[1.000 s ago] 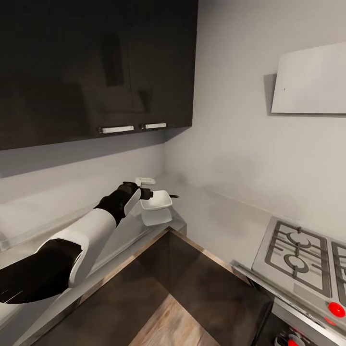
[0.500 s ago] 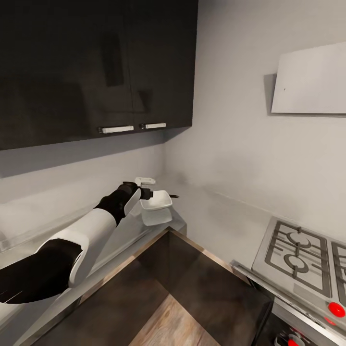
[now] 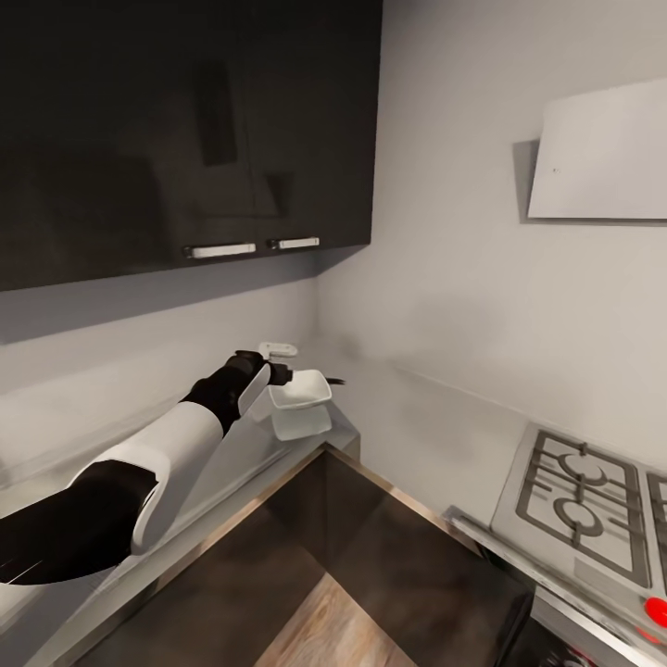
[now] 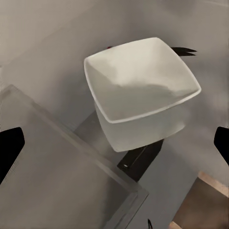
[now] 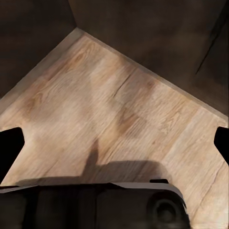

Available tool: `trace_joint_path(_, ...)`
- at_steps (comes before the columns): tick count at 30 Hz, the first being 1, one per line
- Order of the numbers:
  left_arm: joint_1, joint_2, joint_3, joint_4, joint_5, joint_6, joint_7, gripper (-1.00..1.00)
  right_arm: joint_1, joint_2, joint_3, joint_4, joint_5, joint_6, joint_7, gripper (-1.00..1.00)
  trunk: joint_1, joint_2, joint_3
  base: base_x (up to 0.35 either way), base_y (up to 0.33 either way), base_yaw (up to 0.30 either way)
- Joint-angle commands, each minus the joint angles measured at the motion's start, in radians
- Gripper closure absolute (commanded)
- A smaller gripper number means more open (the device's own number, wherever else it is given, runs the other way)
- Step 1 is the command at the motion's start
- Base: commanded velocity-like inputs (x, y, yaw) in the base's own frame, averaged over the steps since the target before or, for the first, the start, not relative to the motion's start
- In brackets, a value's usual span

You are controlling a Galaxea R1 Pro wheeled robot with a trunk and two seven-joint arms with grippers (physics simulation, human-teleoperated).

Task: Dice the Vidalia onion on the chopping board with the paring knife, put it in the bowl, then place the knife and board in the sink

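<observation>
Hovering over bowl (image 4: 143, 90) at counter (image 3: 408, 417) inner corner, left end effector (image 3: 283, 372) spread wide, gripping nothing. Dark pointed tip juts just behind bowl — possibly knife. Risk: fingers nudging bowl off counter edge. Right end effector (image 5: 114, 143) wide, above floor (image 5: 119, 109).

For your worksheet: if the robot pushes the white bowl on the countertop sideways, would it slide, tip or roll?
The bowl probably slides: its squarish shape should not roll, and the smooth grey countertop gives little grip. It sits close to the countertop's corner edge, so a careless push might send it off.
</observation>
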Motion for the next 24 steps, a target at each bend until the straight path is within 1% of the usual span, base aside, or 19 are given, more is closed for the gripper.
trace_joint_path(1, 0.0, 0.001, -0.008, -0.001, 0.011, 0.004, 0.013, -1.0, 0.0, 0.001, -0.008, 0.001, 0.004, 0.026, 0.009, -1.0, 0.001, -0.001, 0.0, 0.127, 0.0, 0.0)
trace_joint_path(4, 0.0, 0.001, -0.007, 0.0, 0.012, 0.005, 0.021, -1.0, 0.0, 0.001, -0.009, 0.005, 0.003, 0.106, 0.009, -1.0, 0.001, -0.001, 0.0, 0.149, 0.0, 0.0)
trace_joint_path(6, 0.0, 0.001, -0.007, 0.001, 0.012, 0.005, 0.022, -1.0, 0.0, 0.001, -0.01, 0.006, 0.003, 0.12, 0.009, -1.0, 0.001, -0.001, 0.0, 0.146, 0.0, 0.0)
trace_joint_path(13, 0.0, 0.001, -0.003, 0.022, 0.014, 0.013, 0.023, -1.0, 0.0, 0.001, -0.009, 0.008, 0.003, 0.136, 0.009, -1.0, 0.001, -0.001, 0.0, 0.037, -0.009, 0.0)
trace_joint_path(19, 0.0, 0.001, -0.003, 0.027, 0.014, 0.016, 0.024, -1.0, 0.0, 0.001, -0.008, 0.02, 0.003, 0.147, 0.009, -1.0, 0.001, -0.001, 0.0, 0.002, -0.221, 0.0)
trace_joint_path(24, 0.0, 0.001, -0.002, 0.027, 0.014, 0.017, 0.024, -1.0, 0.0, -0.015, -0.001, 0.032, 0.004, 0.15, 0.01, -1.0, 0.001, -0.001, 0.0, 0.0, -0.112, 0.0)
